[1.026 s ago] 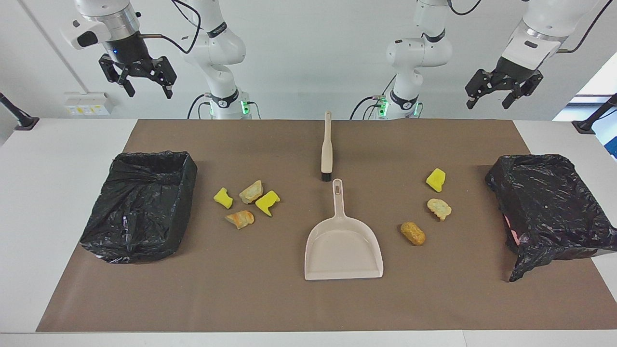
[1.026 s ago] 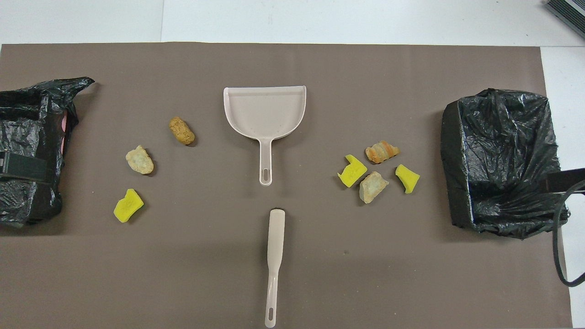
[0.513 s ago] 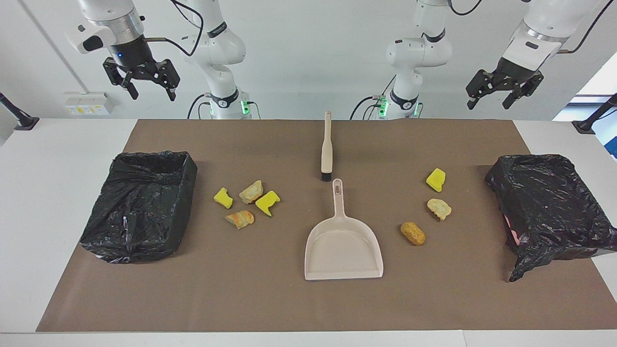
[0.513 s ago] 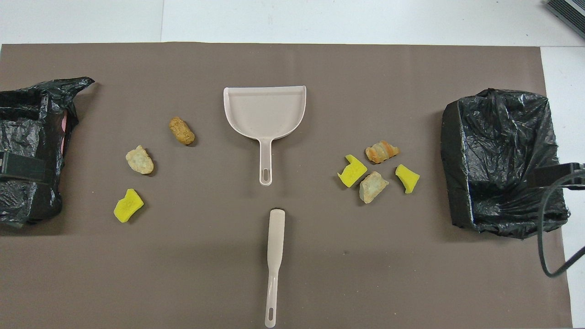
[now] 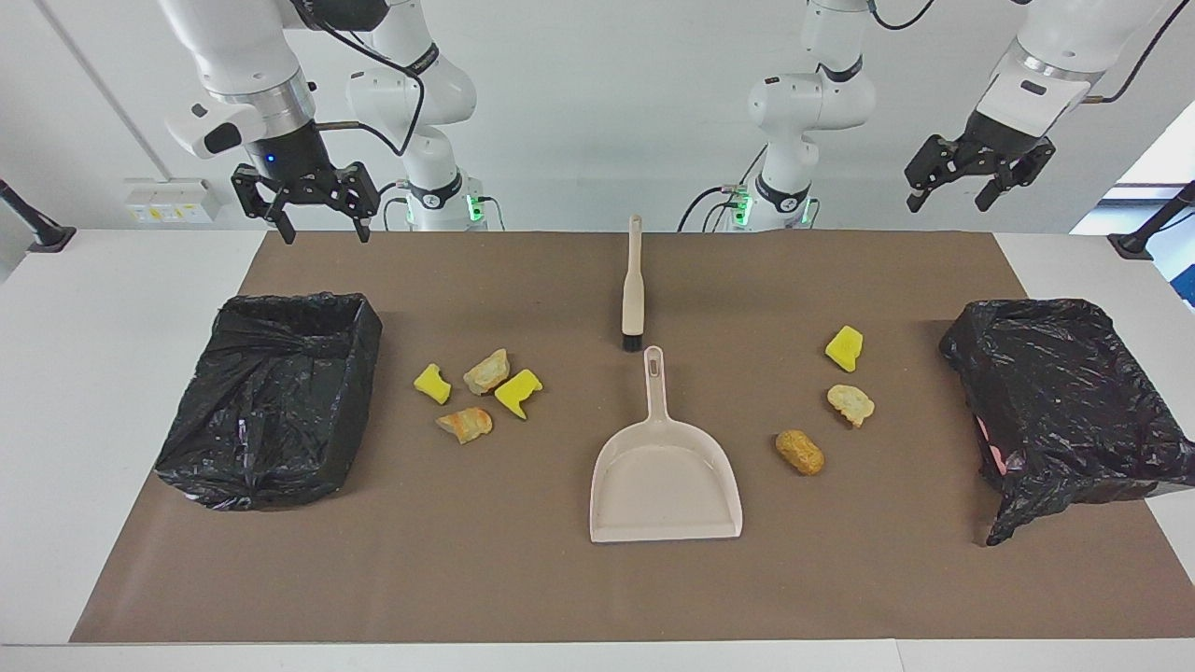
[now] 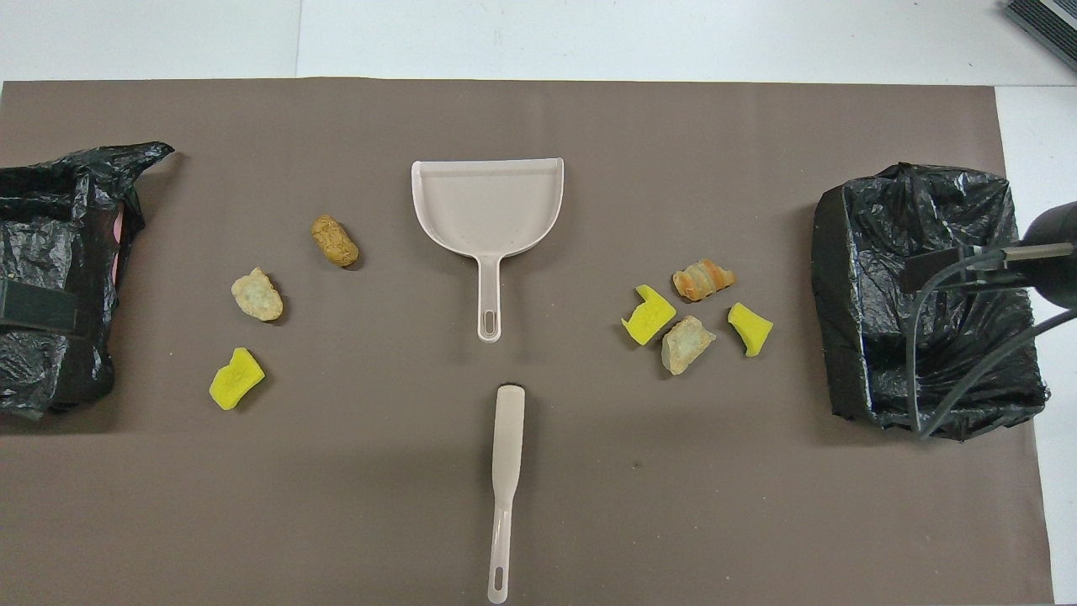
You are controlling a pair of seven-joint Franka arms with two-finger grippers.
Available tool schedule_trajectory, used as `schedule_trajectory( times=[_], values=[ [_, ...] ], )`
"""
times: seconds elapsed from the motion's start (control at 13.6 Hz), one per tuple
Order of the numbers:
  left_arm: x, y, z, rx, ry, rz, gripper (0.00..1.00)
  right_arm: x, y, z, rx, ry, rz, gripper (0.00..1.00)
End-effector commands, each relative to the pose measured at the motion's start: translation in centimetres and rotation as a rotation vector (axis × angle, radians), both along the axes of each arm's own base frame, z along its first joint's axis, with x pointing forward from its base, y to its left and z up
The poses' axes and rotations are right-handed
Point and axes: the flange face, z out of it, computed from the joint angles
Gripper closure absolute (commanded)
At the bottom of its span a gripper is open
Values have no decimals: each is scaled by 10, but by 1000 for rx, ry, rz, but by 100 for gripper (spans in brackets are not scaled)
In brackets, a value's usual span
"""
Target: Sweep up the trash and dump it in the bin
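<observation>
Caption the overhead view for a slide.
Seven yellow and tan trash scraps flank a beige plastic dustpan and brush.

Seven scraps of trash lie out: three yellow sponge chunks (image 5: 433,383) (image 5: 518,393) (image 5: 845,348) and four tan bread lumps (image 5: 487,371) (image 5: 465,424) (image 5: 850,404) (image 5: 800,452). There are two black-lined bins (image 5: 271,401) (image 5: 1064,411), one dustpan (image 5: 665,476) and one brush (image 5: 633,289).

We see a matt brown paper-like mat (image 5: 523,579) on the smooth white table (image 5: 103,308). The dustpan (image 5: 665,476) and brush (image 5: 633,280) look like smooth beige plastic, and the bins (image 5: 271,401) wear crinkled, glossy black plastic bags. The trash (image 5: 478,392) looks spongy yellow or rough, bready tan.
</observation>
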Motion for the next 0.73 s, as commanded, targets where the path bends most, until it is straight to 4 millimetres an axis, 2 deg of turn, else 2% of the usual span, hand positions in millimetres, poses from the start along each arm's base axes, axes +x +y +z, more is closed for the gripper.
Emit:
schedule_trajectory(
  times=[0.0,0.15,0.44,0.66],
  values=[
    [5,7,4,16,22,11,0,23,7,5,22,-21,0,0],
    [11,5,8,68,11,-6,0,37,10,4,23,-27,5,0],
    [14,4,7,66,-4,-13,0,79,54,-13,9,-58,77,0],
    [21,4,4,50,-20,-9,0,103,75,-32,9,-61,59,0]
  ],
)
